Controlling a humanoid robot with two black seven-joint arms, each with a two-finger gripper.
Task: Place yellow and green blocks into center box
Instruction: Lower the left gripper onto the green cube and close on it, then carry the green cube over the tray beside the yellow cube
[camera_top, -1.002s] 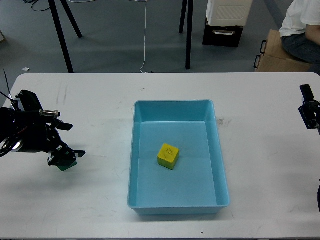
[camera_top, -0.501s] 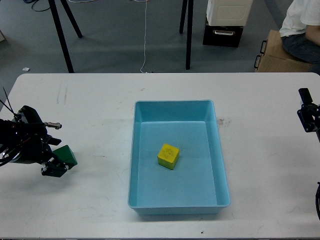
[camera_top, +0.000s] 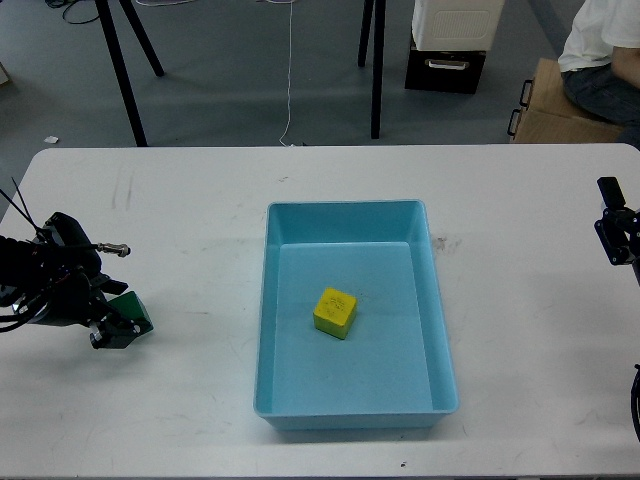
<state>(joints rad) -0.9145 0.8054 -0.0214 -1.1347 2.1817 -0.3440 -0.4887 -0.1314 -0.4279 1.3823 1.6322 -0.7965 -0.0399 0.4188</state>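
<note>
- Your left gripper (camera_top: 118, 325) is clamped on the small green cube-shaped block (camera_top: 133, 314), low over the white table (camera_top: 180, 400).
- The yellow cube-shaped block (camera_top: 334, 312) lies inside the light-blue plastic box (camera_top: 266, 330).
- Your right gripper (camera_top: 616, 235) sits at the frame's edge; open or closed, you cannot tell.

The left arm is reaching in low over the surface (camera_top: 200, 400) near its left edge, its left gripper (camera_top: 118, 325) closing its fingers on the green block (camera_top: 133, 314). The right gripper (camera_top: 617, 232) is hovering at the right edge, fingers indistinct.
</note>
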